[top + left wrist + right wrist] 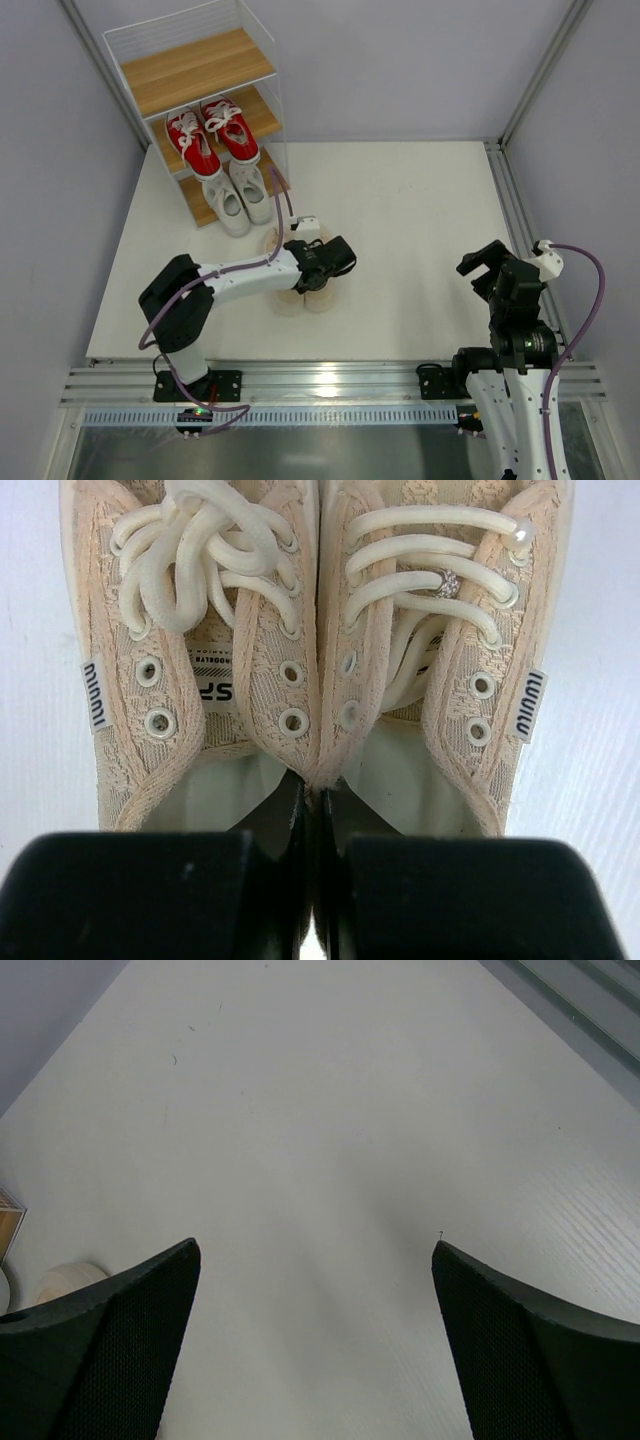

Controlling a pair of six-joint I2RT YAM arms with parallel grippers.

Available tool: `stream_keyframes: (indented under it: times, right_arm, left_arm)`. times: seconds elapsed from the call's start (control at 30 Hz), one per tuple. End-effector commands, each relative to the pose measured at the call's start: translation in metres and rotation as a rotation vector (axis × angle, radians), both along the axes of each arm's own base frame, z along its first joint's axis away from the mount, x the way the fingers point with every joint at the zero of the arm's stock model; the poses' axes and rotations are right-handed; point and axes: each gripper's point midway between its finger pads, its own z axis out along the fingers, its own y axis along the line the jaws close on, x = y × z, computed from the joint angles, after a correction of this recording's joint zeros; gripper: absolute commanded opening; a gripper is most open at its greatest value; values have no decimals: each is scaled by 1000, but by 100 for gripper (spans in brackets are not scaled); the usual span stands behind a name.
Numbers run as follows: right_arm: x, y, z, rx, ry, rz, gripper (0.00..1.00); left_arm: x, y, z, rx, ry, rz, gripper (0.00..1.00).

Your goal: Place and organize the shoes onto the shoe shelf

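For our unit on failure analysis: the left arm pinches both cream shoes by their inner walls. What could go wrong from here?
1. The left fingers appear to clamp only the touching inner collars of the cream-beige pair; when lifted, one shoe might slip free or both might sag.
2. Only the top board is free, above the red pair; hanging toes could catch the wire frame or knock the red pair.

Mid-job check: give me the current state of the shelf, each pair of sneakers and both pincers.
Shoe shelf: top tier bare, lower two tiers filled.
Red sneakers: side by side on the middle tier.
White sneakers: side by side on the bottom tier.
Cream-beige sneakers: off the shelf, inner collars pinched together.
Left pincer: shut on the cream-beige sneakers.
Right pincer: open, holding nothing.
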Motion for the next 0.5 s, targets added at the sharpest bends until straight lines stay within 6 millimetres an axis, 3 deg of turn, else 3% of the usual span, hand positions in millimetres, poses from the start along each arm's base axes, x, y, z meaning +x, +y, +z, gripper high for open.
stream_keyframes:
  times: [0.0, 0.23, 0.4, 0.43, 0.47]
  right_arm:
    - [4, 1, 9, -15, -37, 17, 97]
    - [1, 0, 10, -22, -40, 16, 97]
    - [0, -1, 10, -29, -38, 15, 97]
    - [0, -1, 10, -29, -39, 15, 97]
    - [1, 0, 11, -27, -44, 16, 97]
  left_arm:
    - [7, -16, 39, -84, -77, 6, 0]
    - [-7, -66, 41, -170, -98, -115, 0]
    - [-9, -86, 57, -181, -152, -176, 2]
    - [-12, -86, 57, -166, -169, -202, 7]
    - [-11, -89, 64, -190, -192, -207, 27]
